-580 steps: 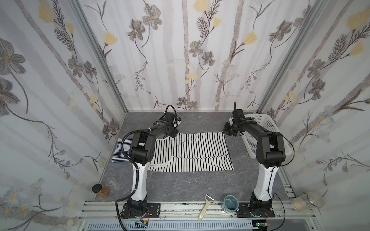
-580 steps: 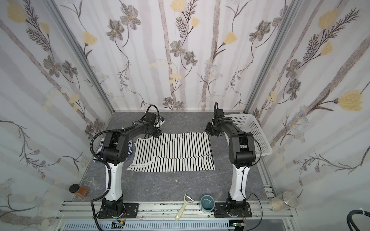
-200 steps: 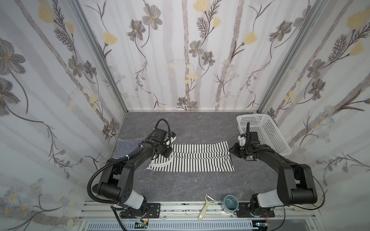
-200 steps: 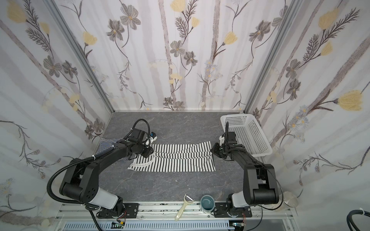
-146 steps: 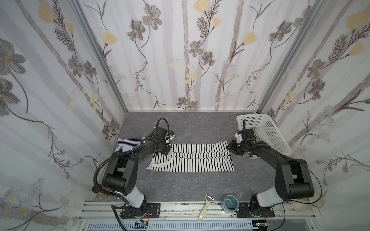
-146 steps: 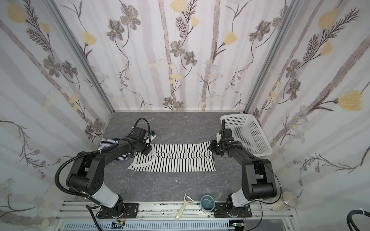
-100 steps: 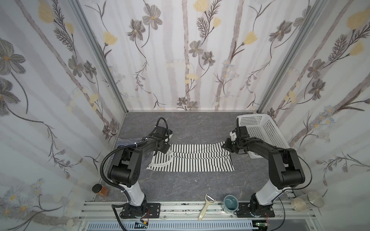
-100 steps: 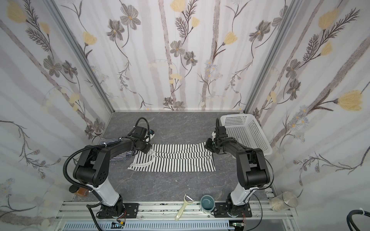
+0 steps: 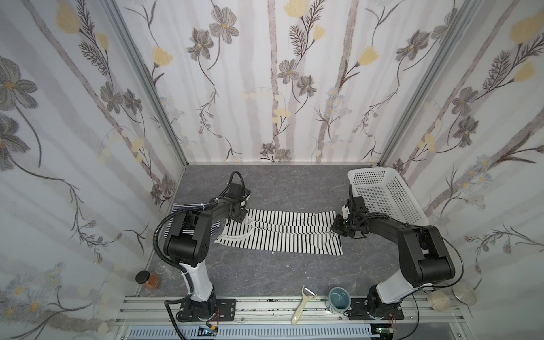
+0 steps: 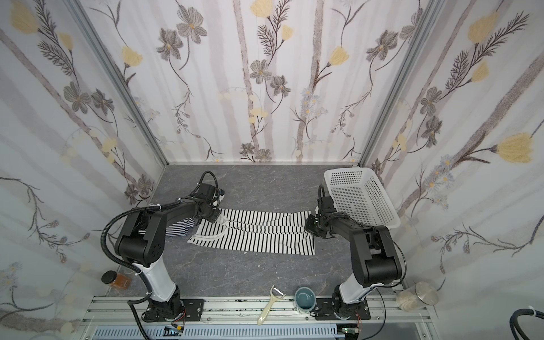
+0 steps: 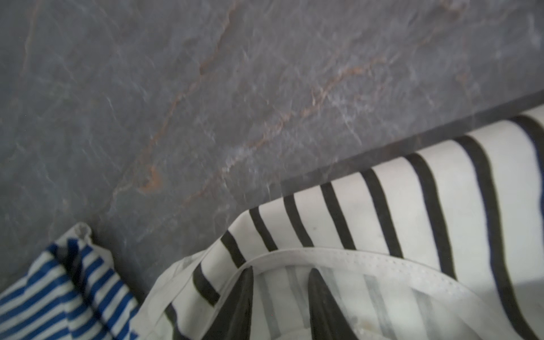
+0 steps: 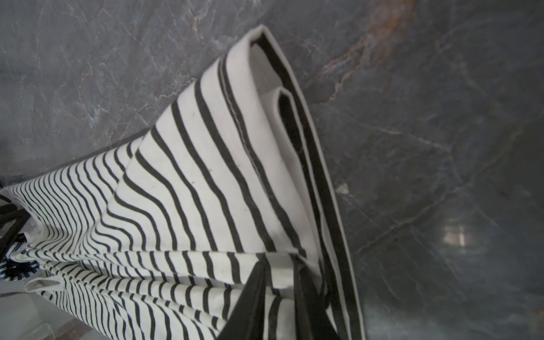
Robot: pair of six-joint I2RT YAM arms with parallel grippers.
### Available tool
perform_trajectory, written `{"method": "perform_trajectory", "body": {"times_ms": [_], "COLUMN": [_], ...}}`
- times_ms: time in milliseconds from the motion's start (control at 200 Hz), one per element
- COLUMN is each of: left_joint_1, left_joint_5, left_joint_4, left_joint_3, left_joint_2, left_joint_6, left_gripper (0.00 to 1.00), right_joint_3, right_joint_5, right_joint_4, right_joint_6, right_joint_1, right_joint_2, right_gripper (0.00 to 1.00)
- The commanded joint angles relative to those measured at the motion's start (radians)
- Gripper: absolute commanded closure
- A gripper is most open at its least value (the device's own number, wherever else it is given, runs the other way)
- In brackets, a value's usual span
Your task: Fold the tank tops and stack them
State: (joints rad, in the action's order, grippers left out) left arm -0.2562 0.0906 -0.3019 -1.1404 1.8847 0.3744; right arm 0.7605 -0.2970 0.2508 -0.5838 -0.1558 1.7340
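The navy-striped tank top (image 10: pixel 176 228) lies in a compact heap at the left of the table (image 9: pixel 265 182). It sits partly under the left arm and just beside the other top.

The left gripper (image 9: pixel 240 218) pinches the neckline end of the black-striped tank top (image 9: pixel 282 235). The wrist view shows white trim caught between its fingers (image 11: pixel 241 300).

A few seconds ago this top lay spread wide, with both grippers at its far corners. Now it is a narrower band across the middle of the table, its far part drawn over the near part. I read that as the first lengthwise fold made — cross folds and stacking onto the navy top remain.

The right gripper (image 9: pixel 338 228) is clamped on the hem end. Layers of cloth rise between its fingers (image 12: pixel 250 300), lifted a little off the table.

- **Dark-lidded jar (image 9: pixel 147 279):** at the front left, it holds something amber.
- **Teal cup (image 9: pixel 330 295):** on the front rail, it looks empty.
- **White basket (image 9: pixel 374 170):** just right of the right gripper, it holds nothing — neither top is in it.
- **Clear jar (image 10: pixel 412 298):** at the far right, it holds something pale.
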Motion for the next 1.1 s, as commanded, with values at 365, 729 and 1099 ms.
{"method": "perform_trajectory", "body": {"times_ms": [365,729,1099], "left_joint_1": [-0.090,-0.125,-0.204], "left_joint_5": [-0.089,-0.223,-0.273], "left_joint_4": [-0.243,-0.343,-0.238], "left_joint_3": [-0.961,-0.913,-0.348], "left_joint_2": [0.605,0.390,0.109], "left_joint_6": [0.094,-0.077,-0.053], "left_gripper": [0.68,0.63,0.65], "right_joint_3": [-0.143,-0.115,0.106], "right_joint_5": [0.137,0.120,0.129], "right_joint_4": [0.066,0.153,0.113], "right_joint_6": [-0.109,-0.183,-0.041], "right_joint_1": [-0.127,-0.347,-0.135], "right_joint_2": [-0.217,-0.327,-0.167], "right_gripper": [0.79,0.78,0.75]}}
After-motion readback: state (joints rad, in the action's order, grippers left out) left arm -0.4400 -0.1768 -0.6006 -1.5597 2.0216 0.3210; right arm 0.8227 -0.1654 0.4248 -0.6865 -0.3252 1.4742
